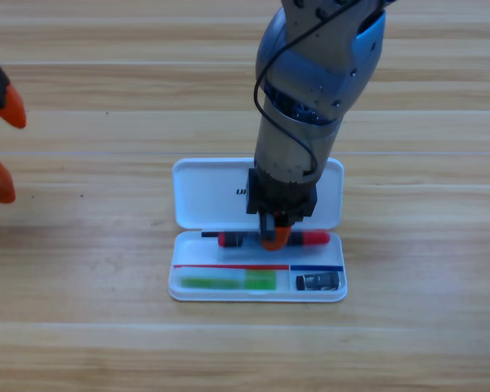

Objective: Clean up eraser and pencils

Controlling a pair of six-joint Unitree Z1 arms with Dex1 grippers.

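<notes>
An open white case (196,196) lies at the table's middle, lid toward the back. The black pencil with red ends (314,238) lies across the upper part of the case's tray. My right gripper (274,238) points straight down onto its middle and hides that part. The light green pencil (227,282) rests in the tray's lower left compartment. In the lower right compartment sits the small dark eraser (319,282). My left gripper (4,140) waits at the picture's left edge, open and holding nothing.
The right arm's grey and blue body (318,73) comes down from the top edge and covers the middle of the case's lid. Bare wooden table (425,327) surrounds the case.
</notes>
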